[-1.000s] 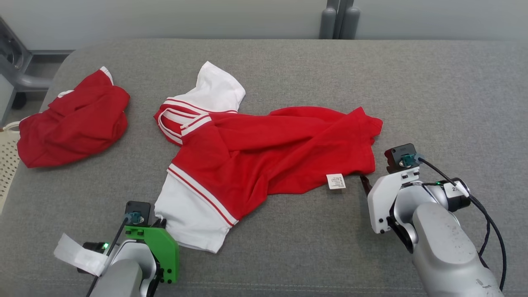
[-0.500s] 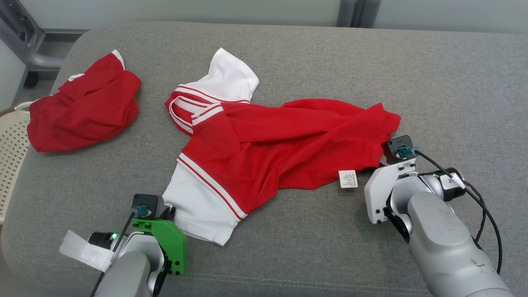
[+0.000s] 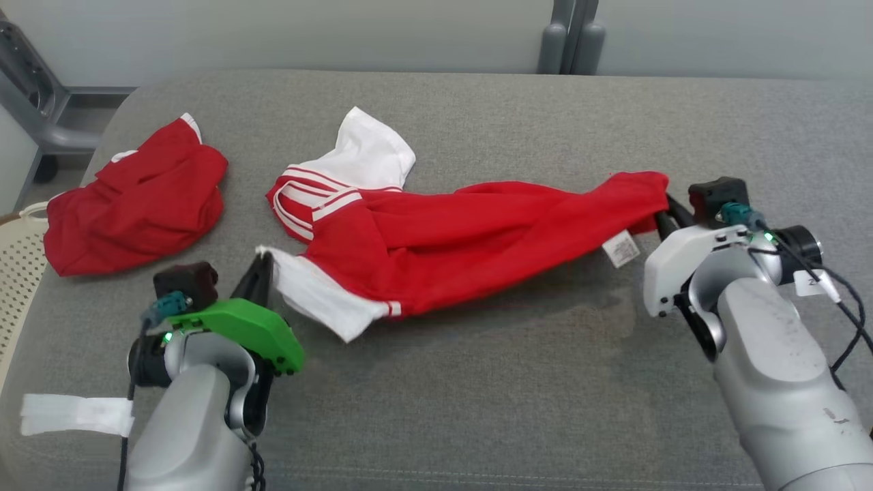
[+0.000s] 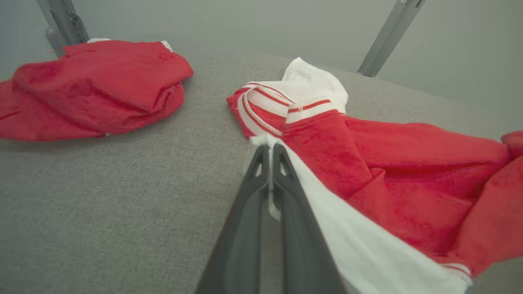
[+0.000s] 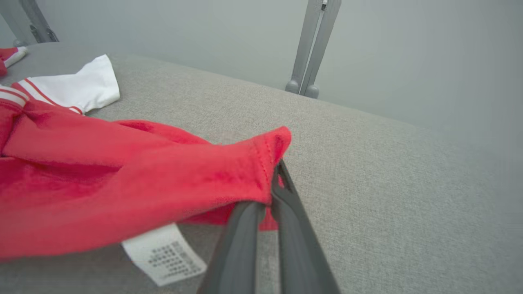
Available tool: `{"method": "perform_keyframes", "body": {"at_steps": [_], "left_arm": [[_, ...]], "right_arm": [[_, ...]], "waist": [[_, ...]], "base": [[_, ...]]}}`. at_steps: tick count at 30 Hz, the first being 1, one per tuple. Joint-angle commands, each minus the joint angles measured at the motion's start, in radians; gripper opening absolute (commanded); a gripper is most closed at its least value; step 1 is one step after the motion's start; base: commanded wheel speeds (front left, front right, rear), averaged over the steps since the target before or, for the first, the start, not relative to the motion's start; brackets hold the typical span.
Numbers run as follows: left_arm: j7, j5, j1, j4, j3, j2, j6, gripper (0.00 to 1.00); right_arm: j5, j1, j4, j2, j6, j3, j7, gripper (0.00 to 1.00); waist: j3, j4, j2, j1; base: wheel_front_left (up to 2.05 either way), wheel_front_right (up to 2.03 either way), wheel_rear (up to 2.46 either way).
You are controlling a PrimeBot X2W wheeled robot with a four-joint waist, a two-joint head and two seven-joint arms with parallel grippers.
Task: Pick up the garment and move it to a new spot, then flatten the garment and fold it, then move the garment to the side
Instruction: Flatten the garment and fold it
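Observation:
The garment (image 3: 464, 239) is a red shirt with white, red-striped sleeves, stretched across the middle of the grey cushion and partly lifted off it. My left gripper (image 3: 262, 262) is shut on the tip of its white sleeve (image 4: 265, 143) at the near left. At the right, my right gripper (image 3: 665, 208) is shut on the red hem corner (image 5: 269, 163), and a white care label (image 3: 620, 247) hangs beside it. The garment's far white sleeve (image 3: 372, 150) still rests on the cushion.
A second red garment (image 3: 136, 198) lies bunched at the cushion's far left. A cream perforated basket (image 3: 17, 273) stands beyond the left edge. Grey metal posts (image 3: 569, 37) rise behind the cushion. Bare grey cushion (image 3: 477, 395) spreads in front of the garment.
The right gripper closed on the hem corner and rose, moving away to the right. The left gripper lifted its sleeve tip. The garment still sags between them. The camera shifted as well.

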Motion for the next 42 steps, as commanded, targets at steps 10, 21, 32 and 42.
{"method": "perform_keyframes", "body": {"at_steps": [10,21,32,42], "left_arm": [[-0.005,-0.209,-0.019,-0.416,0.128,-0.058,0.060,0.00],[-0.065,-0.304,-0.176,-0.669,0.108,-0.075,0.151,0.00],[-0.043,-0.274,-0.390,-0.516,0.083,-0.062,0.187,0.00],[-0.130,-0.227,-0.760,-0.265,0.119,-0.050,0.136,0.00]], "right_arm": [[-0.027,0.078,-0.318,-0.070,0.000,-0.062,0.059,0.00],[-0.020,0.132,-0.654,-0.105,-0.001,-0.113,0.213,0.00],[0.135,-0.037,-0.519,-0.096,-0.001,0.053,0.294,0.00],[0.272,-0.457,-0.237,-0.039,-0.001,0.115,0.228,0.00]], "waist": [[-0.053,-0.079,0.0000,0.0000],[-0.031,-0.176,0.0000,0.0000],[0.134,-0.237,0.0000,0.0000],[0.383,-0.264,0.0000,0.0000]], "base": [[0.00,0.00,0.00],[0.00,0.00,0.00],[0.00,0.00,0.00],[0.00,0.00,0.00]]}}
